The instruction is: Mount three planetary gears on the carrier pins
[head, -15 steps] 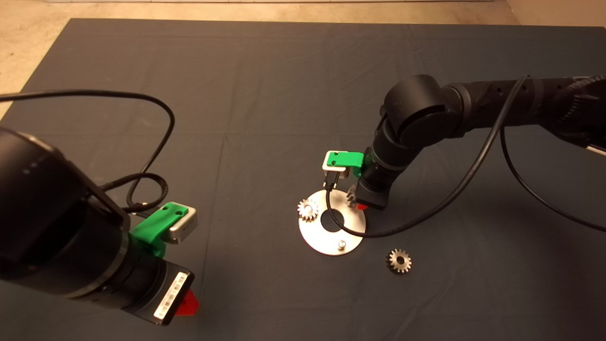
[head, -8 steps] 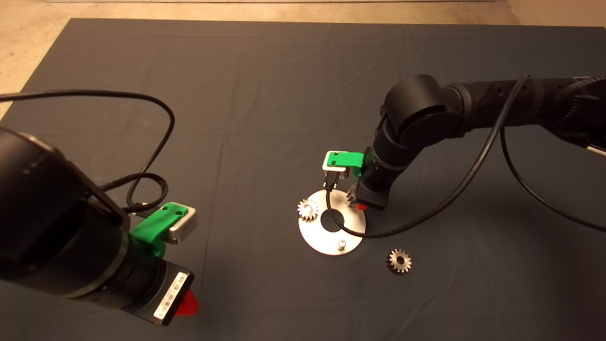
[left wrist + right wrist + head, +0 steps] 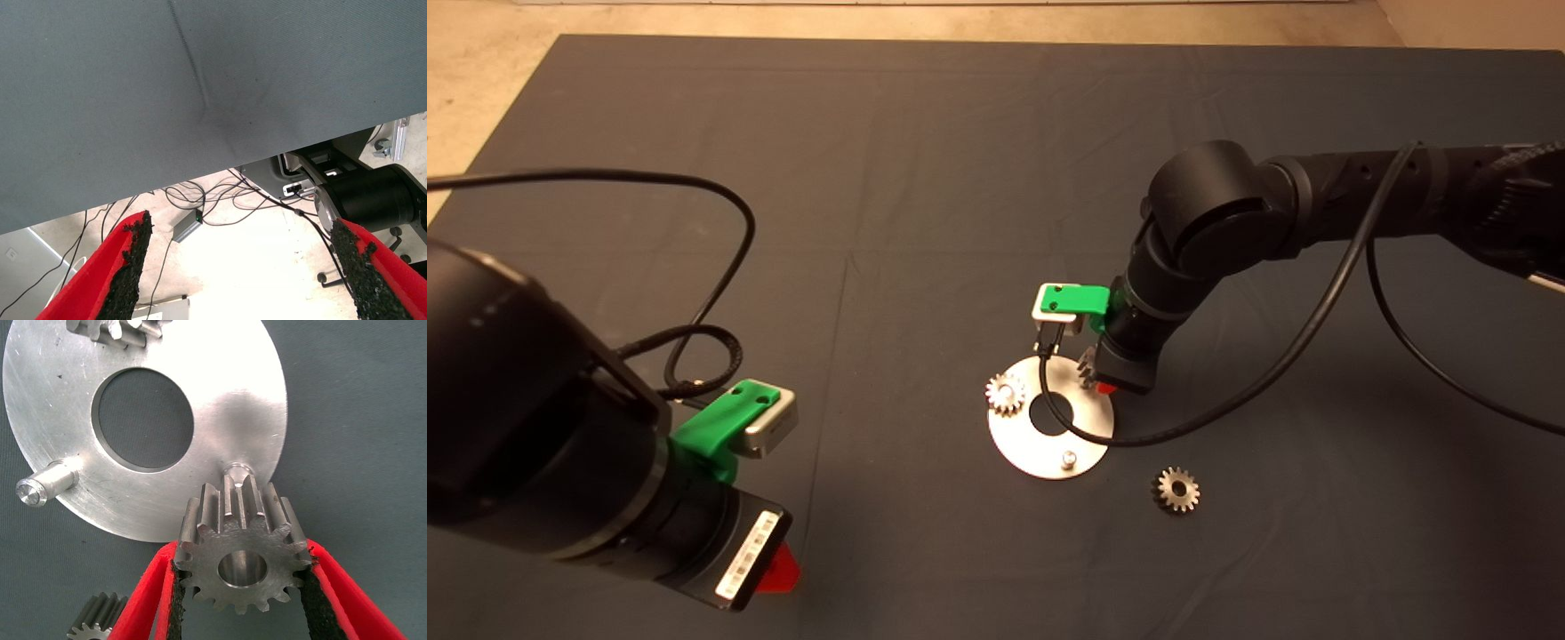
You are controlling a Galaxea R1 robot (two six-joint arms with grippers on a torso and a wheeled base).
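Observation:
The round silver disc (image 3: pixel 1018 440) lies mid-mat with a large central hole. One gear (image 3: pixel 1005 393) sits on its left pin. A bare pin (image 3: pixel 1066 459) stands at the disc's near edge. My right gripper (image 3: pixel 1101 382) is at the disc's right edge, shut on a second gear (image 3: pixel 241 563) held just above the third pin (image 3: pixel 235 468). The disc (image 3: pixel 220 407), the bare pin (image 3: pixel 41 486) and the seated gear (image 3: pixel 113 330) also show in the right wrist view. A third gear (image 3: pixel 1176 489) lies loose on the mat right of the disc. My left gripper (image 3: pixel 243 267) is open, parked at the lower left.
The right arm's black cable (image 3: pixel 1103 436) loops across the disc. The left arm's cable (image 3: pixel 720 267) lies on the left of the mat. Past the mat's edge the left wrist view shows floor cables (image 3: pixel 200 207) and a robot base (image 3: pixel 373 200).

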